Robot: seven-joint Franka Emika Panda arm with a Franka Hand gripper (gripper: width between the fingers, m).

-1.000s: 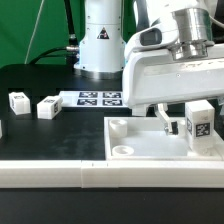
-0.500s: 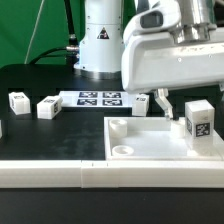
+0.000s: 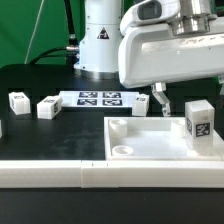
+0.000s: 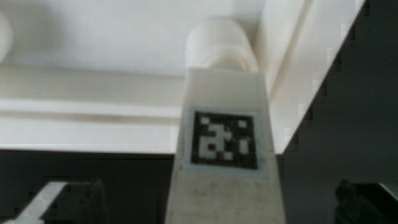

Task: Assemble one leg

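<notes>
**Found the leg upright on the tray, pincer wide open**

Spotted the leg (image 3: 197, 121) standing upright on the big white tray-like piece (image 3: 150, 148), at the near corner on the exterior view's right, with its black-and-white tag facing that camera. Couldn't settle on socket versus plain tray floor for its bottom end. Found the gripper (image 4: 212, 198) hovering over the leg with the jaws spread wide, clamped on nothing. Picked out both dark fingers (image 4: 50, 203) in the wrist view, one on each side of the leg, clear of it with a gap either way. Caught just one finger in the exterior view, near the leg's top on the exterior view's left, apart from it. Made out the tag in the wrist view too, a bit blurry. Noticed a round socket (image 3: 121, 150) at the tray's near corner on the exterior view's left. Counted three loose bits on the black table (image 3: 40, 135) off to the exterior view's left, well apart from the tray: a cube-ish block (image 3: 18, 100) and a longer block (image 3: 47, 107), each tagged, and one partly cut off at the view's left edge. Saw the marker board (image 3: 100, 98) lying flat between those blocks and the gripper, just in front of the robot base (image 3: 100, 40).
</notes>
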